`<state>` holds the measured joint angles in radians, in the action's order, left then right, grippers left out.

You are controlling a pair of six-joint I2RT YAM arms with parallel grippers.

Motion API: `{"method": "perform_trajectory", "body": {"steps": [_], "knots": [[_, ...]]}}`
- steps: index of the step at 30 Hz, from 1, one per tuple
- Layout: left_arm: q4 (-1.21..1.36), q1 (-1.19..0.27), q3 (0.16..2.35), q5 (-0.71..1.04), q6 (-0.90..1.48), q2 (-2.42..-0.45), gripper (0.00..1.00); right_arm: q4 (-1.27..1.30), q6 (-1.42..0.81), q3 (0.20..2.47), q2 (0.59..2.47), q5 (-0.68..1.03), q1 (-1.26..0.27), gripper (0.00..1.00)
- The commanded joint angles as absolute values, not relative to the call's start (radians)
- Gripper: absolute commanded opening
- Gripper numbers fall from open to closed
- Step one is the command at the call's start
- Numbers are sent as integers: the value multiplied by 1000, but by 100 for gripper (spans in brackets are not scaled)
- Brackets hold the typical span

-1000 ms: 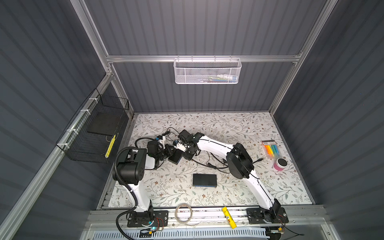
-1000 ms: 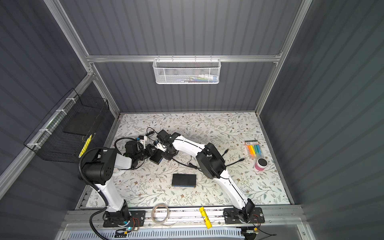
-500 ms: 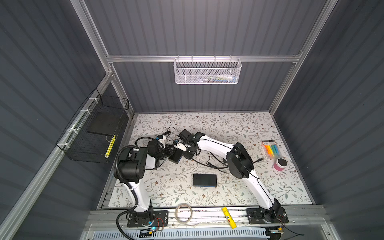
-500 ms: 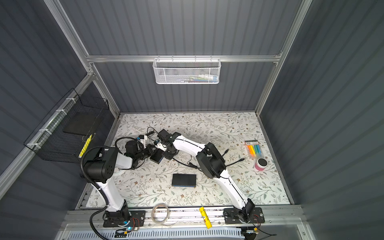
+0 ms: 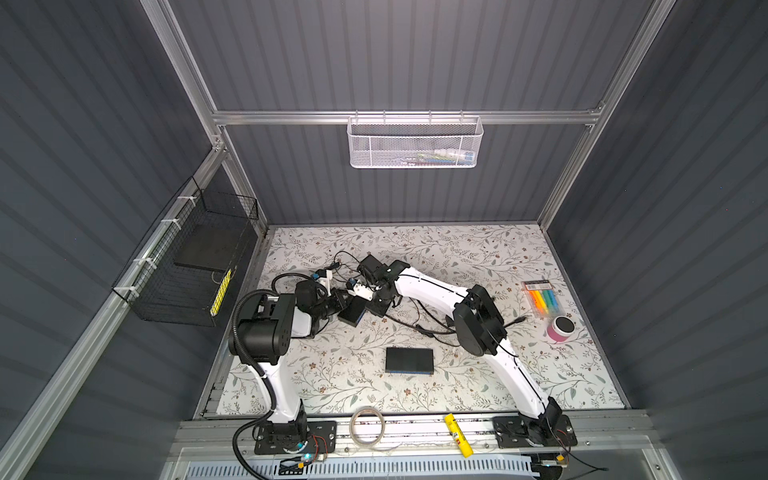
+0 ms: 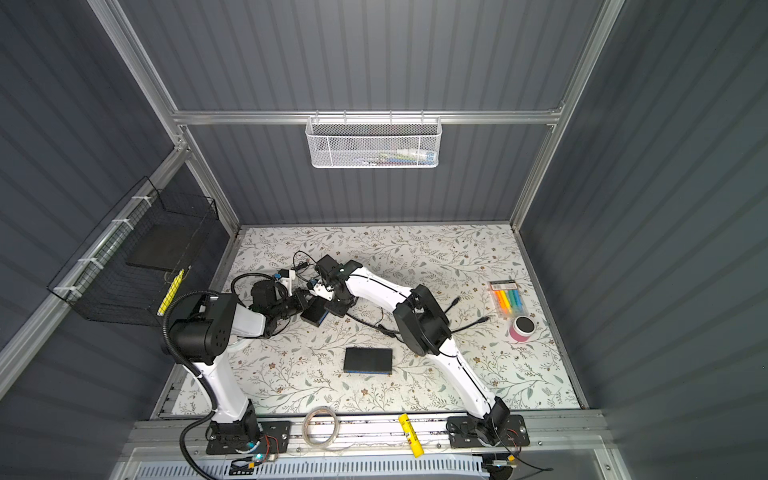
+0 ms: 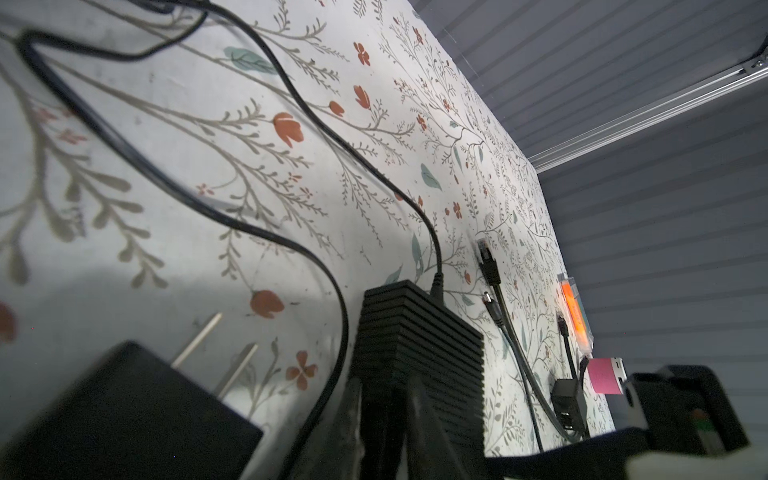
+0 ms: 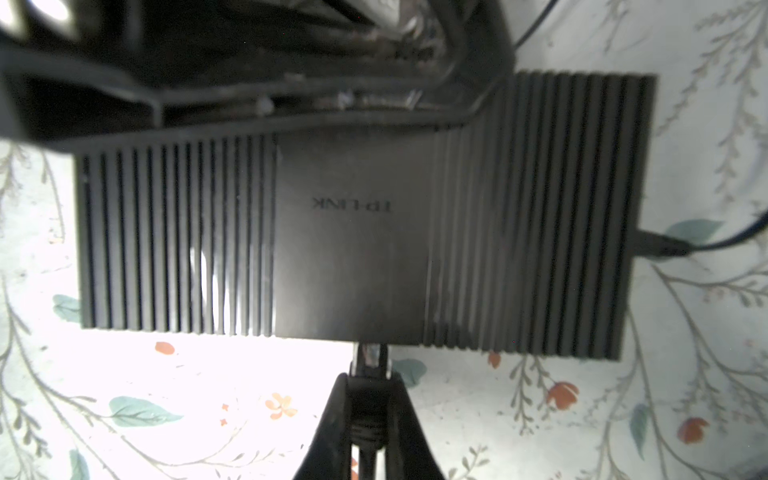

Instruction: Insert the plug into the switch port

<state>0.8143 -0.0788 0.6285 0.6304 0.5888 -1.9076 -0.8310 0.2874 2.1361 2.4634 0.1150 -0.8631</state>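
The right arm (image 5: pixel 432 289) is stretching long and low across the mat (image 5: pixel 457 249), its wrist bending down. The right gripper (image 8: pixel 370 376) is pinching one plug (image 8: pixel 369 360) narrowly between its fingers. The plug's tip is touching the long edge of the switch (image 8: pixel 353 249), straight ahead of the fingertips; whether it is sitting inside a port cannot be told. The left arm (image 5: pixel 262 328) is folding at the elbow and reaching in low, with the left gripper (image 7: pixel 384 401) clamping one end of the switch. There are two arms, one held plug and one gripped switch. A second black box (image 5: pixel 409 360) is lying well apart from both grippers, and one two-pronged adapter (image 7: pixel 124 411) is lying just beside the left gripper
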Motion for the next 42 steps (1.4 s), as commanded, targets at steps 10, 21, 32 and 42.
{"method": "perform_trajectory", "body": {"steps": [10,21,32,42], "knots": [[561,-199,571,814,618,-1996,19,-361,251,2265,2511,258,-901,0],[600,-215,564,814,645,-2008,18,-369,242,2301,2493,264,-903,0],[205,-121,632,613,580,-1738,42,-317,238,2048,2399,247,-914,4],[-34,-16,632,395,526,-1473,55,-268,178,1943,2359,245,-950,21]]}}
